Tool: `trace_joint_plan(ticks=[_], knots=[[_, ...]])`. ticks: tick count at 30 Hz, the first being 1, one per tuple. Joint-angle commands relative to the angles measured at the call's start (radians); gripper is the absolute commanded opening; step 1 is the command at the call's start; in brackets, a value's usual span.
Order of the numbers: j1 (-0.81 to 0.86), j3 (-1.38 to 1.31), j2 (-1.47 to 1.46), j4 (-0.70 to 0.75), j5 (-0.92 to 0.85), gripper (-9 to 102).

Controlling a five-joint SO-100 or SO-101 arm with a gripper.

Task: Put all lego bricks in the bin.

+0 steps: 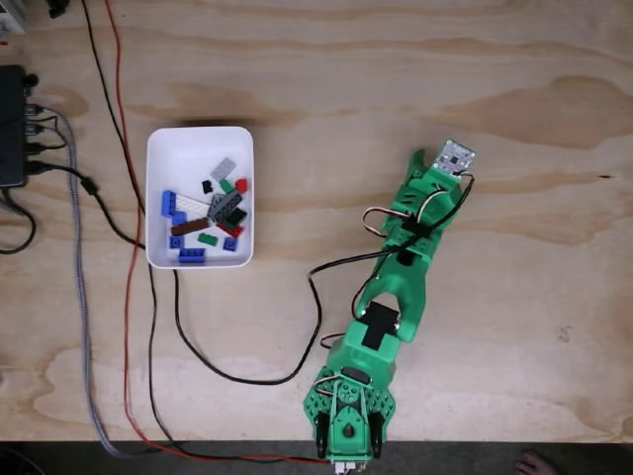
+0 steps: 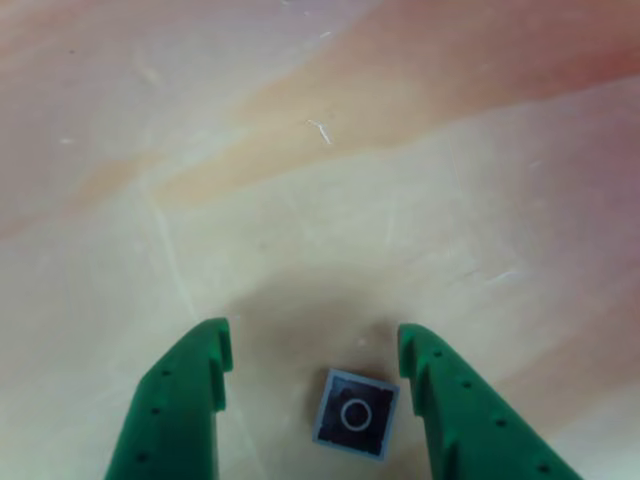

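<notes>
1. We log the bin (image 1: 158,148) on the left part of the wooden table (image 1: 396,79) in the fixed view, a shallow white tray holding a jumble of lego bricks (image 1: 208,213): blue, grey, red, green, brown and black pieces lying loose on its floor.

2. The green arm (image 1: 396,287) reaches from its base at the near edge toward the far right, well apart from the bin. Its wrist end sits over bare wood.

3. In the other view, the gripper (image 2: 315,345) has its two green fingers (image 2: 180,400) spread apart, nothing held. Both enter from the near edge of the picture.

4. One small dark brick (image 2: 355,412) lies on the wood between the fingers, underside up, showing a hollow square with a round tube in the middle. It is near the right finger, with a wider gap to the left finger, touching neither as far as we can tell.

5. The brick is roughly square, so no real long axis; it sits slightly rotated against the line of the fingers.

6. Our judgement: this is the pickup step for a stray brick. The brick sits back from the fingertips, already between the fingers, so closing may serve, though the off-centre position could make it pivot.

7. After a grasp, the carry runs left to the bin.
</notes>
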Motion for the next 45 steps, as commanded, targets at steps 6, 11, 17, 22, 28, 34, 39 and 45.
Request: trace_joint_plan(ticks=[6, 11, 17, 22, 28, 34, 39, 45], knots=[[0.038, 0.052, 0.083, -0.005, -0.035, 19], [0.041, 0.089, 0.064, -0.038, -0.064, 10], [0.011, 0.089, 0.077, -0.025, -0.035, 0], [-0.061, 0.0, 0.44, 0.344, 0.262, 0], [-0.454, -0.314, 0.764, 1.212, 0.505, 0], [-0.808, -0.522, 0.433, 1.371, 0.721, 0], [-0.968, -0.807, 0.184, 1.422, 0.808, 0], [-1.046, -0.982, 0.071, 1.445, 0.833, 1]])
